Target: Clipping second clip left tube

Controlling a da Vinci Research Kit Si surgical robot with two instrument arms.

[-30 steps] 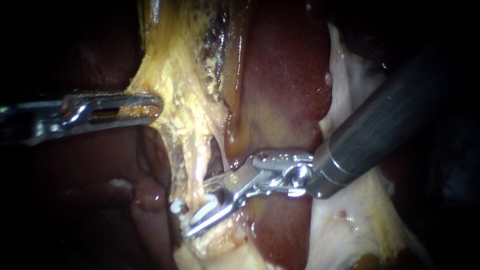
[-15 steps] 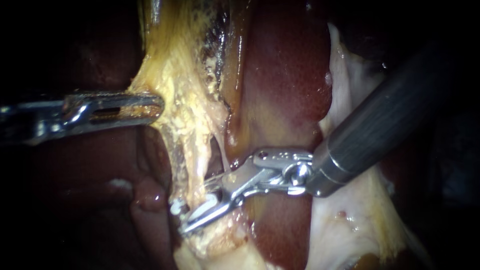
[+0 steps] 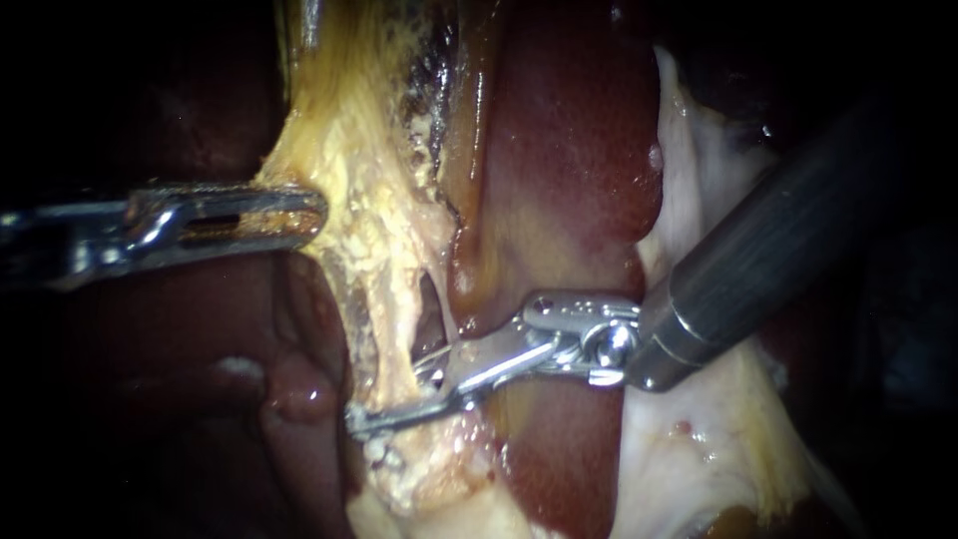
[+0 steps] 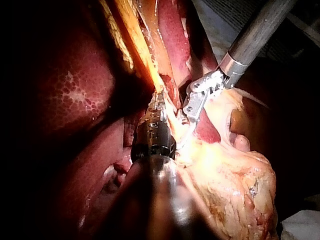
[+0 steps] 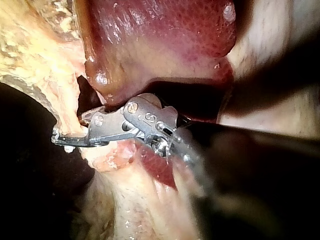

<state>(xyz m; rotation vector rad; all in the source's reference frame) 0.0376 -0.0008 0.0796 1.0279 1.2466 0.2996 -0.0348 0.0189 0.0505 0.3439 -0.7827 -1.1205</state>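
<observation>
The right instrument (image 3: 371, 419) reaches across the liver (image 3: 569, 150). Its claw is squeezed nearly flat on the left tube (image 3: 391, 344), low on that pale strand. A clip may sit inside, but it is hidden. The left instrument (image 3: 299, 214) has its claw clamped on yellow tissue (image 3: 349, 130).

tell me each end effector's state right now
Left instrument: shut on the yellow tissue.
Right instrument: shut on the left tube.
</observation>
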